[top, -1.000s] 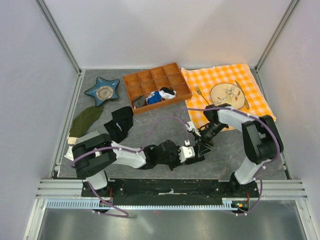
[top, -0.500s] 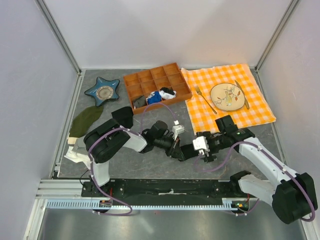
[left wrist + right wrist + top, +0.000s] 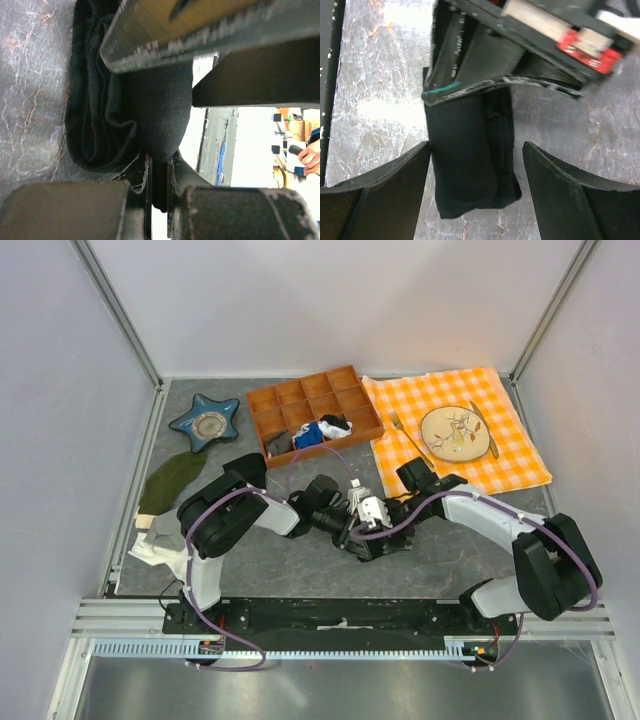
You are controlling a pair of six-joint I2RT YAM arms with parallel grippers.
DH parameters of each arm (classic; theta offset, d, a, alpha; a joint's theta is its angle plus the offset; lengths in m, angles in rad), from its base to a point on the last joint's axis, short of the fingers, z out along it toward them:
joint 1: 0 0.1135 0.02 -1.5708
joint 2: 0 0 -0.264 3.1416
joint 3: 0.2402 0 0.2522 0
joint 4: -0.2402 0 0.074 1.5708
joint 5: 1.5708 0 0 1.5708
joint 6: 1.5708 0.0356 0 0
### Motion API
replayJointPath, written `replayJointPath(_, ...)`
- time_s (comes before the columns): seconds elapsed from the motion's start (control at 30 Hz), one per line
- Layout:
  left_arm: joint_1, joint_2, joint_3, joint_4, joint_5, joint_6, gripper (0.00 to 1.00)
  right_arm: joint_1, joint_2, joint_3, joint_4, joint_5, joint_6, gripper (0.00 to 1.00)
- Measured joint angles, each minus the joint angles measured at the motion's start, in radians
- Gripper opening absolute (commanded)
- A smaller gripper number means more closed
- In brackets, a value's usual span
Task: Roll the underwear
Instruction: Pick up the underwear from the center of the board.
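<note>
Underwear (image 3: 470, 165) rolled up — left gripper (image 3: 159, 182) clamped on one end; right gripper (image 3: 476, 150) spread wide — straddling the roll.

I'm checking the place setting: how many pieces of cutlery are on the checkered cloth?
2: a fork just left of the plate, and a knife at its right side. None appears hidden.
</note>
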Motion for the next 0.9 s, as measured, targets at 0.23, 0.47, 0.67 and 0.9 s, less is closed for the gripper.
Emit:
replayJointPath(0.23, 0.006, 0.01, 0.009, -0.007, 0.016, -0.002, 0.05, -0.108, 0.095, 0.091, -0.059, -0.066, 0.079, 0.82)
replayJointPath(0.47, 0.012, 0.013, 0.013, -0.014, 0.02, -0.004, 0.06, -0.112, 0.24, 0.135, -0.106, -0.074, 0.155, 0.69)
replayJointPath(0.67, 0.023, -0.01, -0.015, -0.009, -0.014, -0.052, 0.24, -0.111, 0.304, 0.169, -0.157, -0.098, 0.201, 0.29)
replayJointPath(0.9, 0.052, -0.156, -0.14, 0.005, -0.17, -0.09, 0.51, -0.108, 0.362, 0.222, -0.181, -0.145, 0.226, 0.11)
